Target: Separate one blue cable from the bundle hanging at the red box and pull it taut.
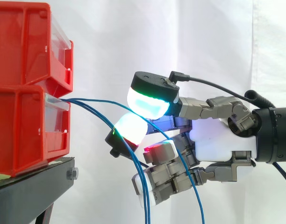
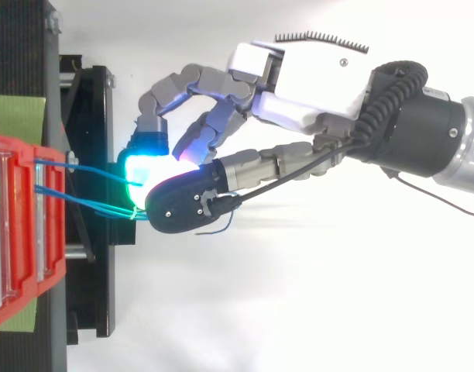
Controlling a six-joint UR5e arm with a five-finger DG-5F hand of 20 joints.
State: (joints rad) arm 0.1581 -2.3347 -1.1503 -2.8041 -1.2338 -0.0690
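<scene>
Several thin blue cables (image 1: 94,109) leave the lower red bin (image 1: 21,130) and arc right, then hang down past the stand. My hand (image 1: 218,140) reaches in from the right with its fingers curled. One blue cable (image 1: 173,151) runs between two glowing fingertips (image 1: 150,103), which pinch it, and falls away under the palm. The other cables (image 1: 139,186) hang just in front of the lower fingers. From above, the cables (image 2: 90,203) run from the bin (image 2: 24,232) and meet at the fingertips (image 2: 148,167) of the hand (image 2: 314,77).
A second red bin (image 1: 21,42) is stacked on the lower one. Both rest on a black stand (image 1: 31,191) at the left. A green patch (image 2: 16,116) lies on the stand beside the bins. A white curtain hangs behind.
</scene>
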